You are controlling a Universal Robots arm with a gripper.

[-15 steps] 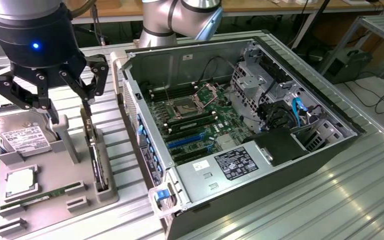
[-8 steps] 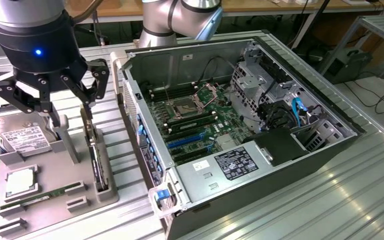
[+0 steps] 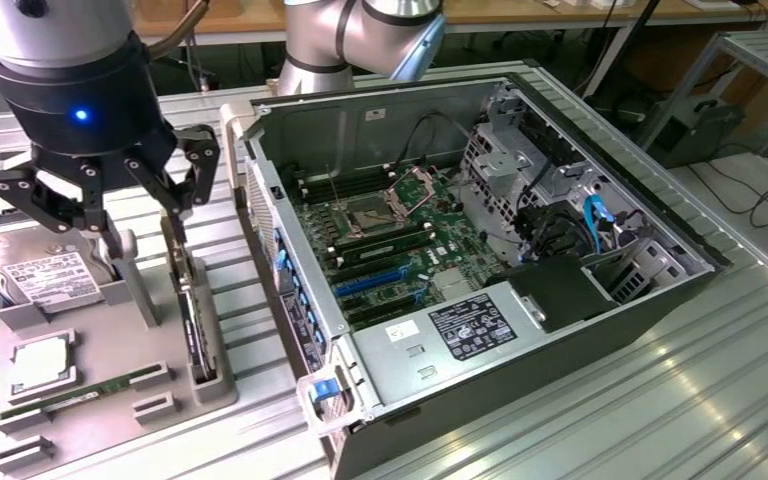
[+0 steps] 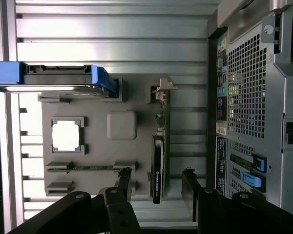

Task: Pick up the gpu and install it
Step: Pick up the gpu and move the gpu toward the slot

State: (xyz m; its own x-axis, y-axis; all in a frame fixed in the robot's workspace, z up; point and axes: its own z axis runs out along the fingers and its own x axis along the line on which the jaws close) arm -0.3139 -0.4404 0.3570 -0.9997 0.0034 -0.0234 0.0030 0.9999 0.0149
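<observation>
Over the grey moulded parts tray (image 3: 104,340), at the exterior view's left, I have the black linkage-fingered claw (image 3: 144,225) hanging with its fingers spread wide and nothing between the pads. Below it the gpu (image 3: 192,330), a thin dark circuit card with a pale metal end bracket, stands on its long edge in a narrow slot along the side of the tray nearest the open grey steel computer case (image 3: 357,95). I judge that the slot keeps the card upright so its two flat faces are offered to a claw coming from above. The silver hard drive with a white label (image 3: 37,275), the square silver processor (image 3: 40,365) and the narrow green memory stick (image 3: 84,392) each sit in their own recess, well apart from the card. The case lies on its side on the ribbed aluminium table (image 3: 704,400), presumably so the green motherboard (image 3: 398,240) and its blue expansion slots (image 3: 371,280) face upward. Seen from the wrist, the gpu (image 4: 157,165) appears edge-on, running lengthwise between the two fingers of the claw (image 4: 156,178) and touching neither. One end of the card lies in line with the fingertips, while its bracket end reaches well beyond them.
</observation>
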